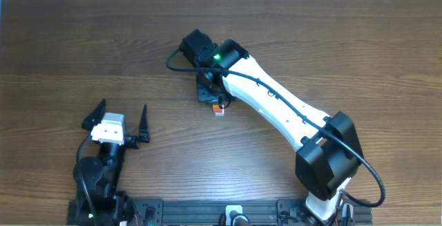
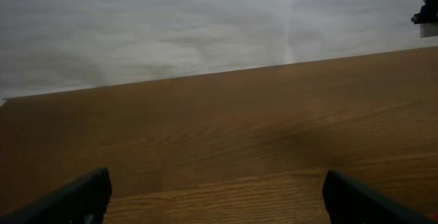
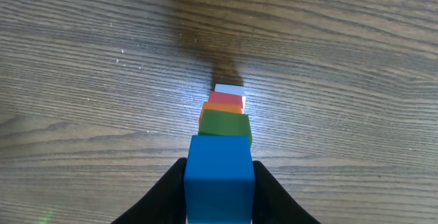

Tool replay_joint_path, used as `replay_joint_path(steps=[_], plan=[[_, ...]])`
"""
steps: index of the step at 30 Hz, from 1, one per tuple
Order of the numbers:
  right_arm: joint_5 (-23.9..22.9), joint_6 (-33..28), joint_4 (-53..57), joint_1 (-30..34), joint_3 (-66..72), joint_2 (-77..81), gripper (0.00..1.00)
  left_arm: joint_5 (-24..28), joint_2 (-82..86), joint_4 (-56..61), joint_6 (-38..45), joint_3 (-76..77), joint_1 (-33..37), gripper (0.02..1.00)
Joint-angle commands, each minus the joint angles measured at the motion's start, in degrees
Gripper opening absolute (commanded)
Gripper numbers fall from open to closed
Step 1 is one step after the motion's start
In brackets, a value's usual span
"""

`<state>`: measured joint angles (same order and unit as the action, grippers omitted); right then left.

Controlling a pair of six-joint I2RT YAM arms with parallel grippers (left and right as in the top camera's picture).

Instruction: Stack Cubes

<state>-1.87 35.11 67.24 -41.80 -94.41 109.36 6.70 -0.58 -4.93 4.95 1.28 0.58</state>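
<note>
I am watching the right claw (image 3: 219, 183) gripping a blue cube (image 3: 219, 176), with one dark finger (image 3: 168, 193) pressing on each side of it. Through the right wrist camera I am looking straight down a stack (image 3: 224, 111) that is standing on the wood-grain worktop (image 3: 82, 80). The blue cube is hanging directly above a green cube (image 3: 225, 124). Beneath the green one, the edges of an orange cube (image 3: 222, 107), a red cube (image 3: 226, 98) and a white cube (image 3: 230, 89) are peeking out, each stepping slightly past the one above it. I cannot tell whether the blue cube is touching the green one or hovering just over it. From the overhead camera the right arm is reaching from its base at 5 o'clock up towards the middle of the worktop (image 1: 345, 39), and the right claw (image 1: 209, 88) is showing at about 11 o'clock of the small stack (image 1: 219, 108), close against it. The left claw (image 1: 117, 117) is sitting well apart from the stack, at roughly 8 o'clock of it, near its own base, with its fingers spreading wide and gripping nothing. The left wrist camera is showing that claw (image 2: 215, 203) gaping over bare wood, with a pale wall (image 2: 205, 25) beyond the worktop's far edge.
</note>
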Motion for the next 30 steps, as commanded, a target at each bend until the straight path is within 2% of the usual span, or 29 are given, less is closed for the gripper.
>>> replay_joint_path(steps=[1, 9, 13, 15, 16, 17, 25, 30], plan=[[-0.13, -0.02, -0.17, -0.31, -1.16, 1.11, 0.301, 0.33, 0.42, 0.07, 0.63, -0.37, 0.39, 0.998], [-0.13, -0.04, -0.17, -0.26, -1.16, 1.29, 0.332, 0.33, 0.42, 0.07, 0.63, -0.37, 0.39, 0.998], [-0.17, -0.04, -0.24, -0.24, -1.16, 1.29, 0.417, 0.33, 0.42, 0.07, 0.63, -0.37, 0.39, 0.998], [-0.37, -0.07, -0.33, -0.17, -1.16, 1.29, 0.553, 0.33, 0.42, 0.07, 0.63, -0.37, 0.39, 0.998], [-0.55, -0.07, -0.39, -0.17, -1.16, 1.29, 0.676, 0.33, 0.42, 0.07, 0.63, -0.37, 0.39, 0.996], [-0.61, -0.07, -0.44, -0.17, -1.16, 1.29, 0.991, 0.33, 0.42, 0.07, 0.63, -0.37, 0.39, 0.998], [-1.53, -2.58, -1.97, 0.13, -2.23, 1.09, 0.991, 0.33, 0.42, 0.07, 0.63, -0.37, 0.39, 0.998], [-4.33, -7.89, -1.9, 2.67, -8.07, 1.09, 0.993, 0.33, 0.42, 0.07, 0.63, -0.37, 0.39, 1.0]])
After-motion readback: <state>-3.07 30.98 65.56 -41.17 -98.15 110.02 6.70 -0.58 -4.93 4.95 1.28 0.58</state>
